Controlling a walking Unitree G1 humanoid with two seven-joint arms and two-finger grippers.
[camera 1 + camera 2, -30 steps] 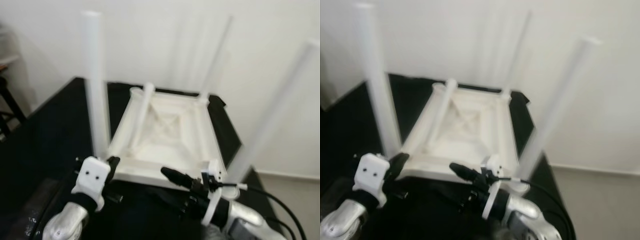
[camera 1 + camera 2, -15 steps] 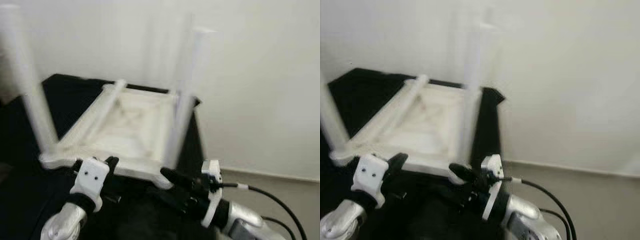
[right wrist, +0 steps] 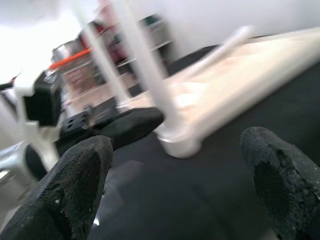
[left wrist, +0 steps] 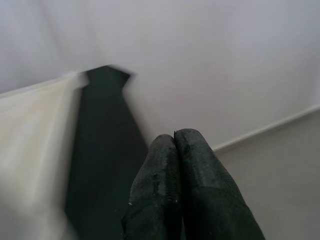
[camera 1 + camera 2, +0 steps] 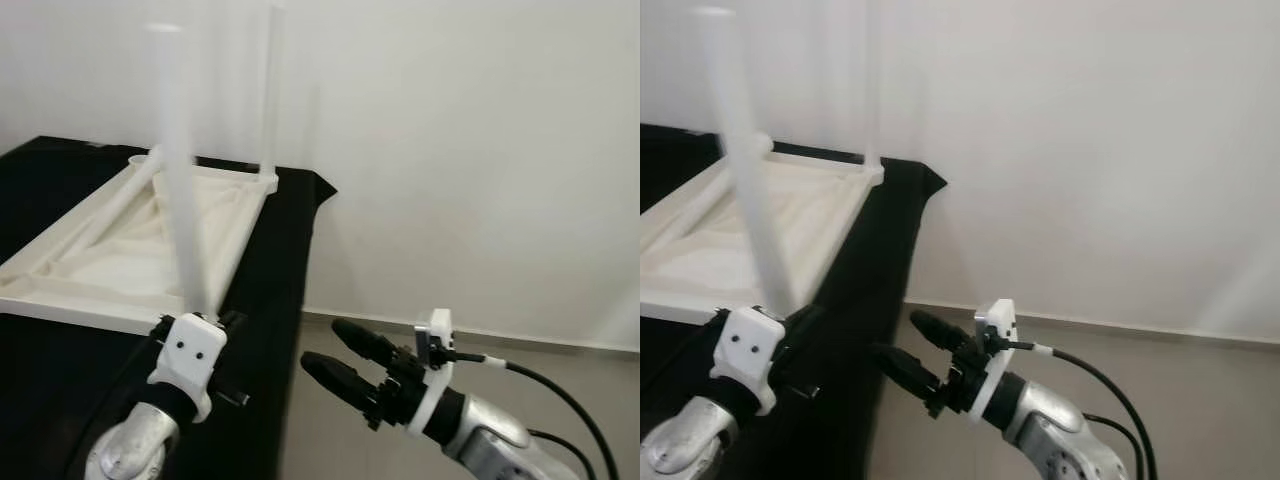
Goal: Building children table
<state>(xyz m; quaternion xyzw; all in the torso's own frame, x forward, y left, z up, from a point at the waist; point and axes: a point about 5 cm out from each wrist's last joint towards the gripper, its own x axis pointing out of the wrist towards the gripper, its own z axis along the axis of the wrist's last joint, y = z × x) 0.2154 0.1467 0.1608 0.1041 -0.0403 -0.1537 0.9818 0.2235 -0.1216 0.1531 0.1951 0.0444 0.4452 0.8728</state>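
1. The white children's table (image 5: 130,240) lay upside down on a black cloth-covered surface (image 5: 270,270), with its legs pointing up beside a white wall (image 5: 460,150).
2. The nearest leg (image 5: 178,180) stood upright at the near corner of the table frame; a second leg (image 5: 268,95) rose at the far corner.
3. The left gripper (image 5: 225,335) sat just below the nearest leg's base, its fingers (image 4: 175,185) pressed together and holding nothing.
4. The right gripper (image 5: 345,360) hovered off the surface's edge, above the grey floor (image 5: 560,350), its fingers (image 3: 75,180) spread well apart and empty.
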